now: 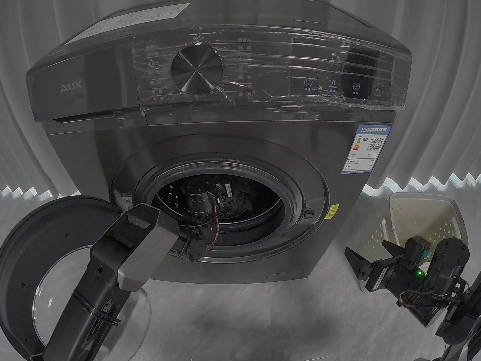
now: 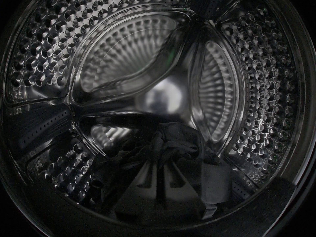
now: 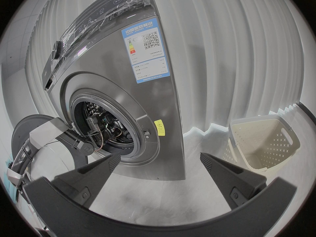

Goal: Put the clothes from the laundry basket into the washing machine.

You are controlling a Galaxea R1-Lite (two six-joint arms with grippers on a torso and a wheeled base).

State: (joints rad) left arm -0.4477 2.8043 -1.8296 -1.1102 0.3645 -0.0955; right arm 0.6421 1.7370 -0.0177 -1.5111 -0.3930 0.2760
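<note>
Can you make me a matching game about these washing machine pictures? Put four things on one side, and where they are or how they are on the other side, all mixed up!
Things:
1. washing machine door
2. dark clothes
3. laundry basket
4. right gripper

Places or states:
A. open, holding nothing
B. lying at the bottom of the drum
C. swung wide open on the robot's left
D. standing on the floor, to the right of the washing machine

Pairs: 1-C, 2-B, 3-D, 4-A.
</note>
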